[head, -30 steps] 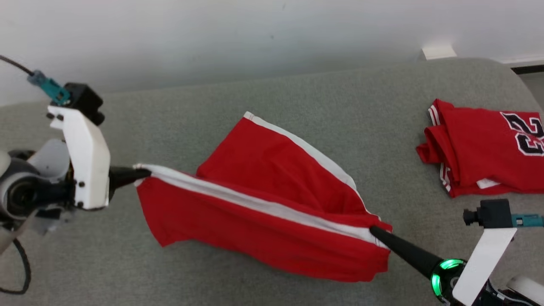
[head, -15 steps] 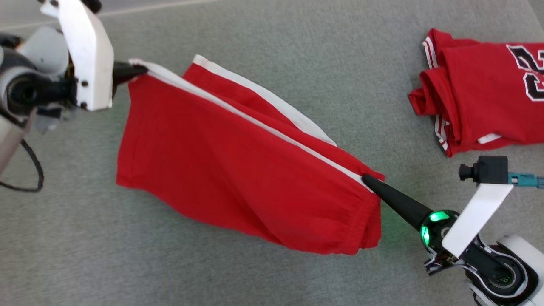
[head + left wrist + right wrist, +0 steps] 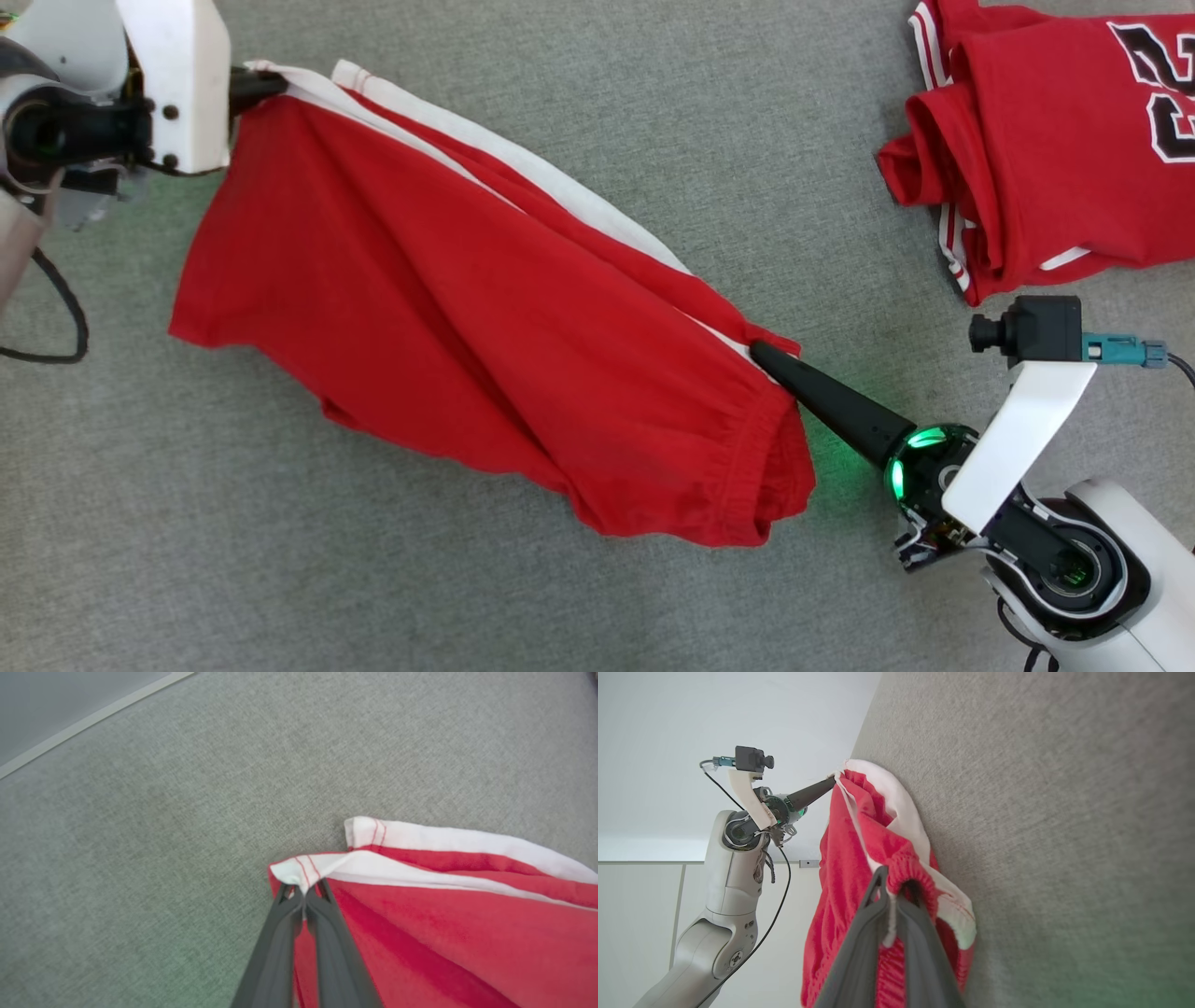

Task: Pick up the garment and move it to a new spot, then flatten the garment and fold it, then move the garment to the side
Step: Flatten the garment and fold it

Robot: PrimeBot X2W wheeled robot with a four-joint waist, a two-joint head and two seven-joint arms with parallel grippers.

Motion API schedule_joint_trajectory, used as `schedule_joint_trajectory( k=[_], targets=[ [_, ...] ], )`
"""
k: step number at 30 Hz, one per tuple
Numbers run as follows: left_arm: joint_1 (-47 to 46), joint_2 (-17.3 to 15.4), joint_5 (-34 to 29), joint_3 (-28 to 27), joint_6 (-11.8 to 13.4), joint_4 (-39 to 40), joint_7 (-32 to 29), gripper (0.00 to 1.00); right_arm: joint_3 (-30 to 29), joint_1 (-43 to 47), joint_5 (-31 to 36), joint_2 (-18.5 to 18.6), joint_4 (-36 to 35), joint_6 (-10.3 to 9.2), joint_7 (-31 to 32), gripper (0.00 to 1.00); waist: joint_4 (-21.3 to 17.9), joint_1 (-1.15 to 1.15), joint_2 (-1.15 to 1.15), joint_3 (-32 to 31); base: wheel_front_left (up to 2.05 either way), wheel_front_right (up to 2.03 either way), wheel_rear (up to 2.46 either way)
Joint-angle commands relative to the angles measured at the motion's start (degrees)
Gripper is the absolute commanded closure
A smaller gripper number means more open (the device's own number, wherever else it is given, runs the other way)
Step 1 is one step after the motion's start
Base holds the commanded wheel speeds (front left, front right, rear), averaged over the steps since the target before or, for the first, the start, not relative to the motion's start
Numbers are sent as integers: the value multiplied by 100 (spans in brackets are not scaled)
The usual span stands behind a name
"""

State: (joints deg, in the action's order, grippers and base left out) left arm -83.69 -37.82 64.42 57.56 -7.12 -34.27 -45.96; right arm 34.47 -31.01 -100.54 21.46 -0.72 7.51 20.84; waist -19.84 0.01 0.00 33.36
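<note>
The shorts [image 3: 448,308] are red with a white side stripe and a gathered waistband. They are stretched between the two grippers over the grey cushion [image 3: 280,560]. Their long axis runs from 10 o'clock to 4 o'clock in the head view. The left gripper [image 3: 271,82] is pressed together on the white hem corner at 10. The right gripper [image 3: 761,353] pinches the waistband at 4. A red jersey [image 3: 1055,140] lies well apart at 2 o'clock.

- I have the left gripper [image 3: 273,84] at the upper left of the head view, fingers pointing right and pinched together on a corner of the garment [image 3: 448,308].
- The right gripper [image 3: 761,353] is at lower right, fingers angled up-left and clamped on the opposite end.
- The wrist ring [image 3: 920,457] on my right arm glows green.
- Both arms are spread well apart.
</note>
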Motion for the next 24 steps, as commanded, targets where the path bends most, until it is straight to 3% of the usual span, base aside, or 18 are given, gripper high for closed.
schedule_joint_trajectory(
  k=[1, 2, 3, 9, 24],
  targets=[
    [9, 19, -33, 25, -28, -62, 89, 9, -123, 149, 71, -33, 1, -7, 104, 77, 19, -1, 0, -32, 0, 0, 0],
    [53, 31, -4, 57, -32, -82, 119, 0, -178, 193, 103, -44, -20, -7, 143, 51, 30, -1, 0, -61, 0, 0, 0],
    [92, 45, 26, 87, -36, -95, 125, 0, -233, 238, 136, -51, -31, -7, 182, 0, 40, -1, 0, -101, 0, 0, 0],
    [238, 9, 250, 287, -29, 87, 118, 0, -493, 593, 310, 40, -117, -7, 385, 0, 93, -1, 0, -435, 0, 0, 0],
    [702, -211, 628, 733, -6, 44, -833, 0, -1039, 1287, 531, 16, -365, -7, 388, 0, -94, -1, 0, -674, 0, 0, 0]
  ],
)
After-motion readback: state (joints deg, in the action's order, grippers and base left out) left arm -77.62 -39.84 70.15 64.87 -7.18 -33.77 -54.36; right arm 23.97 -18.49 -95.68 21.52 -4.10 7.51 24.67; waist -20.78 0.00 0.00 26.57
